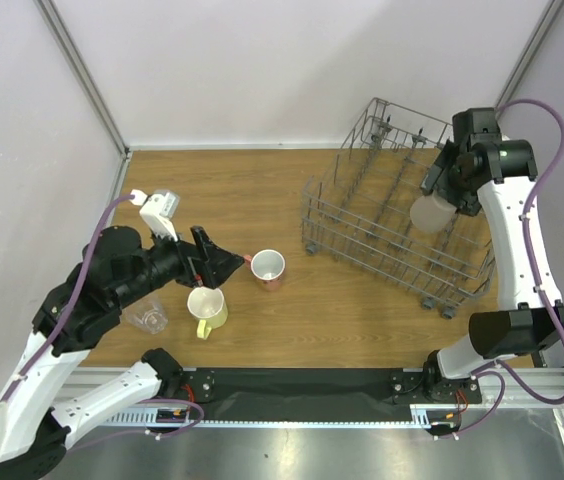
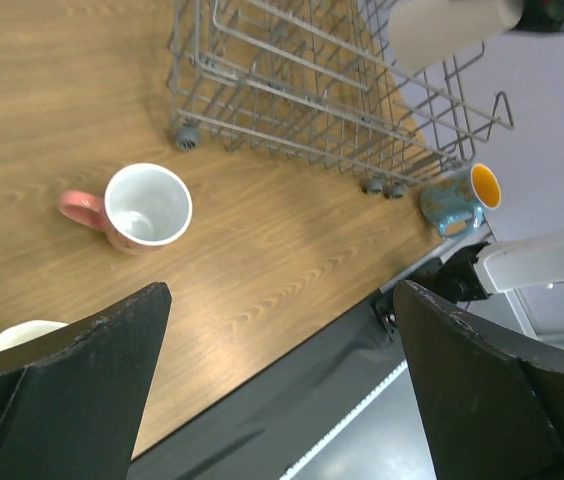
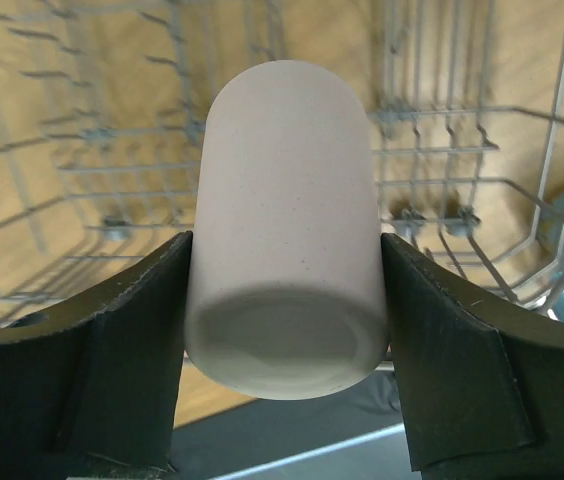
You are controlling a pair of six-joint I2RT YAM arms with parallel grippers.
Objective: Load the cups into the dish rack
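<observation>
My right gripper [image 1: 440, 190] is shut on the beige handleless cup [image 1: 431, 213] and holds it on its side above the grey wire dish rack [image 1: 362, 215]. In the right wrist view the cup [image 3: 287, 200] fills the space between the fingers [image 3: 122, 360], with rack wires below. My left gripper [image 1: 218, 262] is open and empty, above the table next to the salmon-pink mug [image 1: 268, 269]. The pale yellow mug [image 1: 207, 309] and the small clear glass [image 1: 149, 317] stand just below it. The left wrist view shows the pink mug [image 2: 147, 208] upright and a blue mug [image 2: 460, 197] by the rack's near corner.
The rack [image 2: 292, 90] stands at the right of the wooden table, tilted in plan, with small wheels. A black strip and a metal rail run along the table's near edge [image 1: 292, 385]. Pale walls close the back and left sides.
</observation>
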